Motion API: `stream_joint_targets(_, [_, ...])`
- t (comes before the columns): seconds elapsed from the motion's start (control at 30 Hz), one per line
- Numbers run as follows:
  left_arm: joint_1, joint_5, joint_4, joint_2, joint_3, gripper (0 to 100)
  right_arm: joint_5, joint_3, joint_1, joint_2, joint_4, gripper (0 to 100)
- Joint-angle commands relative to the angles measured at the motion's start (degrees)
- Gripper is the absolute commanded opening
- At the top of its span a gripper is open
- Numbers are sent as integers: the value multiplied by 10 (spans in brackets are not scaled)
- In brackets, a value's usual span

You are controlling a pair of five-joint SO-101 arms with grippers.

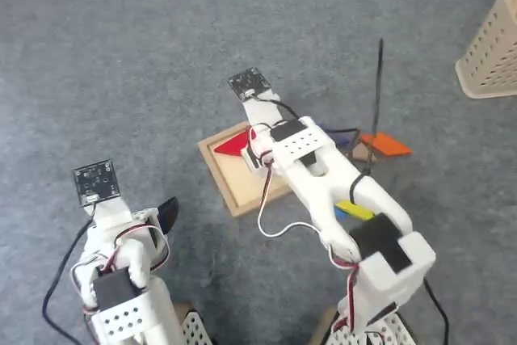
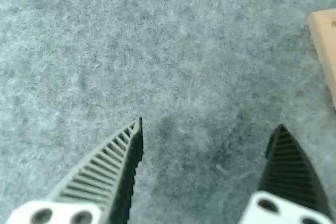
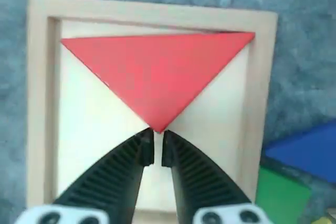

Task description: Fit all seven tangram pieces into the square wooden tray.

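One red triangle point(image 3: 157, 72) lies in the wooden tray point(image 3: 39, 103), long edge along a rim.
Right gripper point(image 3: 157, 148), nearly closed, at its apex; left gripper point(image 2: 209, 125) gapes over carpet point(image 2: 157, 35); blue piece point(image 3: 310, 148), green piece point(image 3: 278, 192) cut off.

Nothing legible is showing anywhere: no word, number, label or sign is standing out on any surface (the left wrist's dark board point(image 1: 95, 182) and the right wrist's dark board point(image 1: 249, 84) are carrying tiny pale specks, too fine to read as print)
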Motion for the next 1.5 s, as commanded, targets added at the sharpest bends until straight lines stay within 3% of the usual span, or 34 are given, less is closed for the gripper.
stream_joint_targets(0.0, [1, -1, -1, -7, -7, 354, -7, 3, 5, -111, 47, 48])
stream_joint_targets(0.17, [1, -1, -1, -7, -7, 354, -7, 47, 54, -186, 59, 48])
stream_joint_targets(0.4, [1, -1, -1, -7, -7, 354, -6, 105, 145, -158, 22, 48])
stream_joint_targets(0.77, [1, -1, -1, -7, -7, 354, 31, 107, 85, -85, 21, 48])
stream_joint_targets(1.47, [1, -1, -1, -7, -7, 354, 32, 140, 80, -122, 95, 6])
